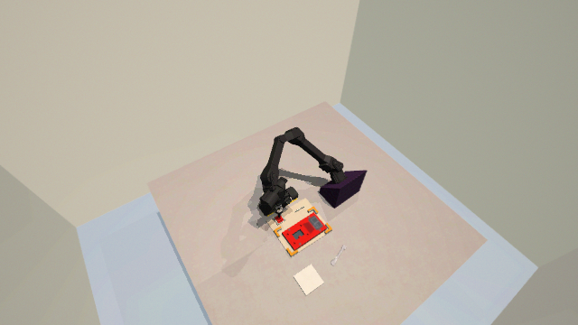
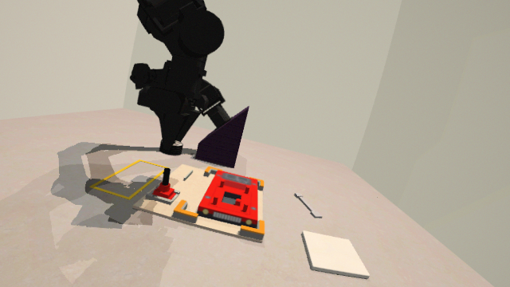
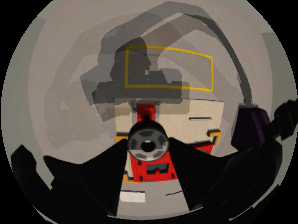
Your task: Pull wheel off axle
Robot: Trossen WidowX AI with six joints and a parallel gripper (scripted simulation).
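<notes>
My gripper is shut on the small grey wheel and holds it in the air, clear above the axle. The black upright axle stands bare on its red base at the left end of the tan board. The marked area, a yellow outline, lies on the table just left of the board, partly in the arm's shadow.
A red toy car sits on the board between orange corner blocks. A dark purple wedge stands behind. A small wrench and a white tile lie to the right.
</notes>
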